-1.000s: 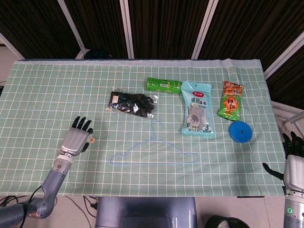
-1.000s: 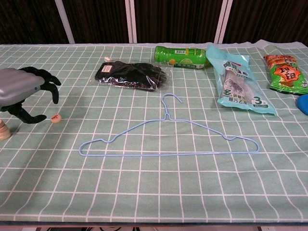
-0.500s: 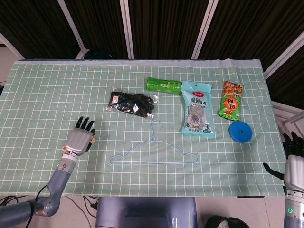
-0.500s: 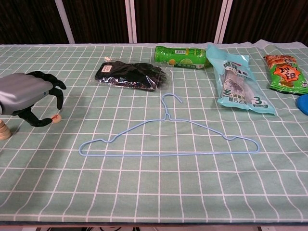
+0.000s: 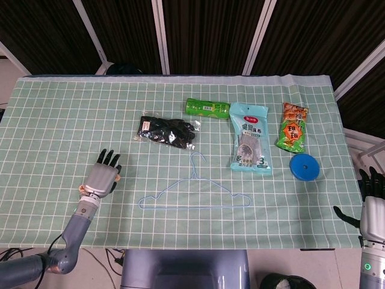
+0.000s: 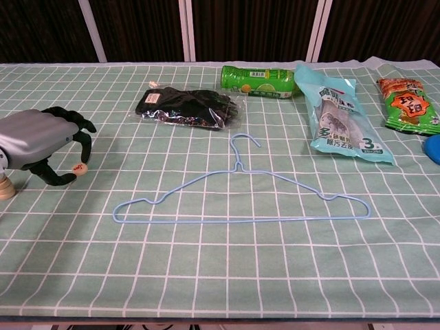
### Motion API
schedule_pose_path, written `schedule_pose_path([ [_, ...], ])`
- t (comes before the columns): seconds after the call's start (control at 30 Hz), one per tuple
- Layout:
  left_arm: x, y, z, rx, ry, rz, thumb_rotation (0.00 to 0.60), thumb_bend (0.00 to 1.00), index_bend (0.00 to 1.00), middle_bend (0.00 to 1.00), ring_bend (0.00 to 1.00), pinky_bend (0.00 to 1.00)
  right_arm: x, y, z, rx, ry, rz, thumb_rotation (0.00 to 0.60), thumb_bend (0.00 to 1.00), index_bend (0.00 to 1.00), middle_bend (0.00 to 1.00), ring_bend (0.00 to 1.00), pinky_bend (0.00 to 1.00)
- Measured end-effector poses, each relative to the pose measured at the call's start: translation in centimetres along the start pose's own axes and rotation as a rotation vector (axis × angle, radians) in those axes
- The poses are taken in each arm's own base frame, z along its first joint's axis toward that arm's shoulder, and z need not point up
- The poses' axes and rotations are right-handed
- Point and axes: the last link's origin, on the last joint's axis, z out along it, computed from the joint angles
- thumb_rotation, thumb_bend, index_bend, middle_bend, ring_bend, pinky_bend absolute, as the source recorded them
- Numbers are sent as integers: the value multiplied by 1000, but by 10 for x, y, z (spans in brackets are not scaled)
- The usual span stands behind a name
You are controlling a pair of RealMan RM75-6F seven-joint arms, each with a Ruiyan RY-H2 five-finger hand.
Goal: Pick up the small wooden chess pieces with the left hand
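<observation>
— Looking at the left hand (image 6: 42, 141) first: lies low over the green checked tablecloth (image 6: 220, 275) near the left edge, fingers curled down around a small wooden chess piece (image 6: 80, 168). Pinches it between thumb and a fingertip, by the chest view.

— Lifted or still touching the cloth?

— Still touching; the piece has not been lifted. Barely shows in the head view, just a speck at the fingertips, mostly covered by the hand. Marking on its face unreadable.

— Anything else of that kind?

— Tan stacked pieces (image 6: 5, 185) at the frame's left edge, partly behind the wrist and cut off; cannot tell how many. Mostly hidden in the head view.

— And the right hand (image 5: 372, 205)?

— Sits off the table's right corner, seen only in the head view, cropped by the frame. Fingers apart, holds nothing.

— The rest of the table?

— Blue wire hanger (image 6: 240, 192) in the middle, packaged black gloves (image 6: 187, 106) behind it, green bottle (image 6: 260, 81) lying on its side, teal packet (image 6: 338, 117), orange snack bag (image 6: 409, 103) cut off at the right in the chest view, blue disc (image 5: 304, 167) only a sliver there.
</observation>
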Motion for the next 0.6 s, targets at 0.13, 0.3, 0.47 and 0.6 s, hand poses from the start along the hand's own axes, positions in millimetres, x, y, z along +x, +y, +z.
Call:
schedule_pose_path([
  [0.13, -1, 0, 0, 3, -1, 3, 600, 318, 458, 121, 0, 49, 0, 0, 0, 0, 1, 0, 600, 205, 98, 25, 55, 0],
  [0.3, -3, -1, 1, 6, -3, 6, 600, 318, 458, 121, 0, 49, 0, 0, 0, -2, 2, -1, 600, 205, 98, 25, 55, 0],
  [0.47, -4, -1, 2, 7, -5, 6, 600, 318, 458, 121, 0, 49, 0, 0, 0, -1, 3, -2, 600, 205, 98, 25, 55, 0],
  [0.6, -4, 0, 2, 5, -4, 6, 600, 318, 459, 121, 0, 49, 0, 0, 0, -3, 3, -2, 600, 205, 98, 25, 55, 0],
])
